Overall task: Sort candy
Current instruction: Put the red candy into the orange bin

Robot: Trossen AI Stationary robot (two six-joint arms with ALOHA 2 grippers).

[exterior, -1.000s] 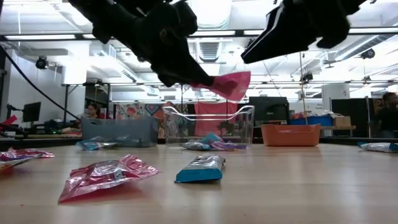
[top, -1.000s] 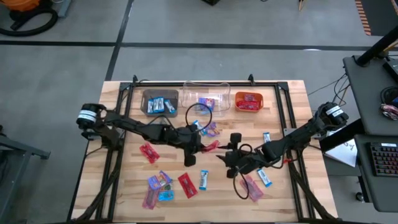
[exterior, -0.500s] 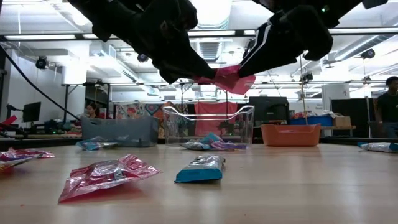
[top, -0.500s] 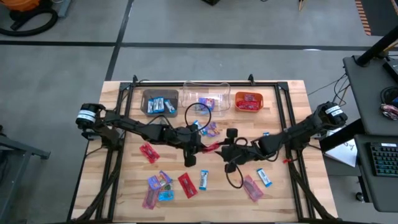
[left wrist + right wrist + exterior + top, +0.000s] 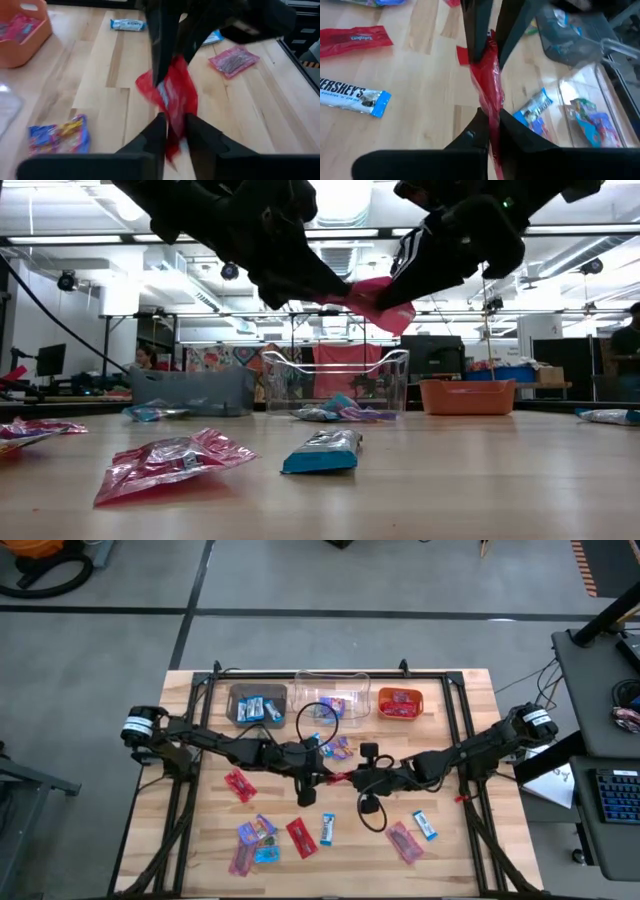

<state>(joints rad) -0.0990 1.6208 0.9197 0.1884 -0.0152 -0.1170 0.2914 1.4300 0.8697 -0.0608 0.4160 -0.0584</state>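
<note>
A red candy (image 5: 372, 298) hangs in the air over the table's middle, held between my two grippers. My left gripper (image 5: 322, 777) reaches in from the table's left and is shut on one end of it. My right gripper (image 5: 352, 780) reaches in from the right and is shut on the other end. More candy lies loose on the wood: a red one (image 5: 239, 785), another red one (image 5: 301, 837), a blue one (image 5: 327, 828), a pink one (image 5: 404, 840) and a multicolour one (image 5: 256, 830). My left gripper pinches the wrapper's end (image 5: 175, 131) nearest the table's left between its two fingers, coming from the left and slanting down. The candy is lifted clear of the table. My right gripper pinches the wrapper's opposite end (image 5: 493, 117) between its two fingers, coming from the table's right and slanting down. The wrapper stretches, crumpled, between the two grippers.
Three bins stand in a row at the far edge: a dark grey one (image 5: 259, 704), a clear one (image 5: 331, 695) and an orange one (image 5: 400, 702), each with candy inside. A blue candy (image 5: 425, 825) lies near right. Bare wood lies under the grippers.
My right gripper has moved toward the table's left, up to the left gripper, and has shut on the free end of the red candy. The candy has stayed lifted in the same place over the table's middle.
</note>
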